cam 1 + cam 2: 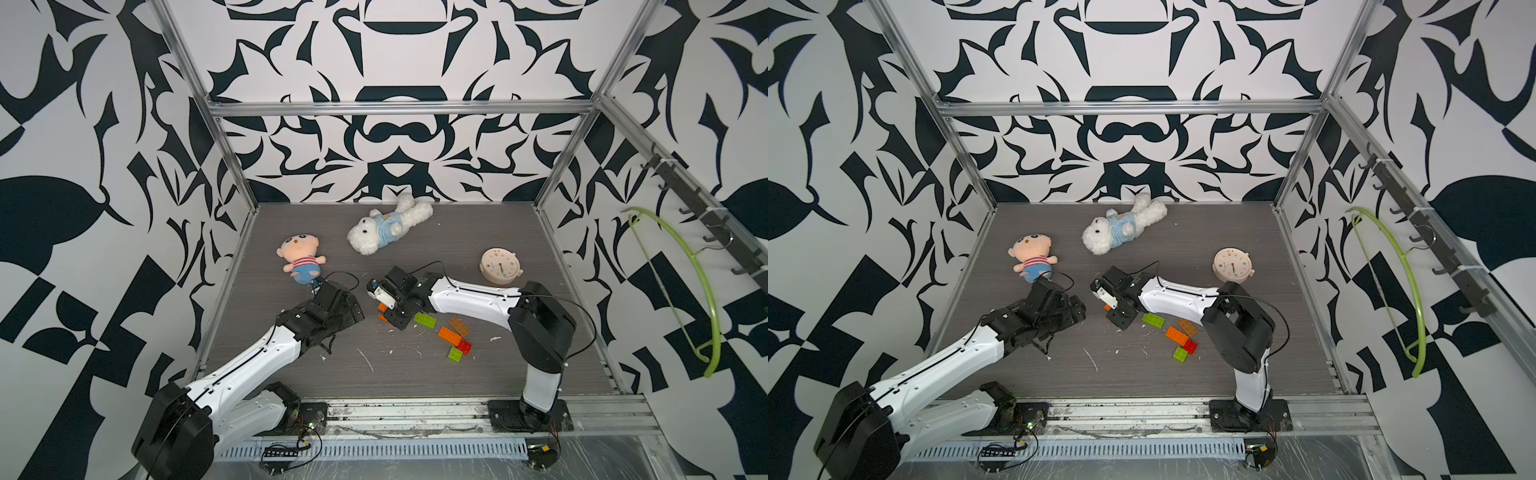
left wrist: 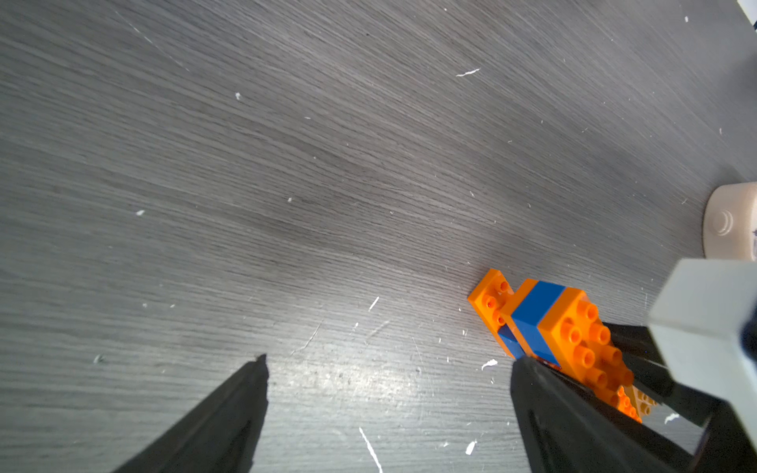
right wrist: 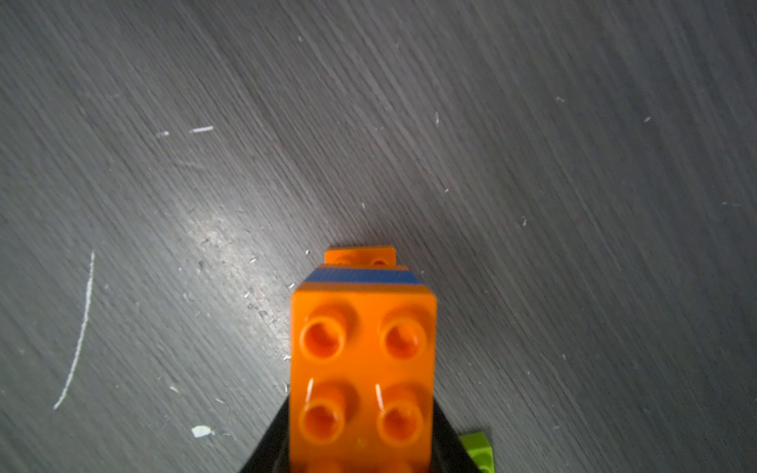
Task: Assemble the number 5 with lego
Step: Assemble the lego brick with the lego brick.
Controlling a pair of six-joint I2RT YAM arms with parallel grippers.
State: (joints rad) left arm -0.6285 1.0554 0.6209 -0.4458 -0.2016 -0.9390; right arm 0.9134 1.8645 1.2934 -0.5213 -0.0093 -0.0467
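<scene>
The grey wood-grain counter [image 1: 415, 374], flecked with white scraps, carries five loose bricks in a trail leading away from the right jaws: a green brick [image 1: 424, 320] nearest them, then a tan brick [image 1: 459, 326], an orange brick [image 1: 448, 335], a red brick [image 1: 464, 346] and a second green brick [image 1: 455, 354]. A striped plush doll [image 1: 300, 257] lies near the left jaws, a white plush bear [image 1: 384, 228] lies beyond both pairs, and a beige clock [image 1: 500, 266] sits well apart from the right jaws.
</scene>
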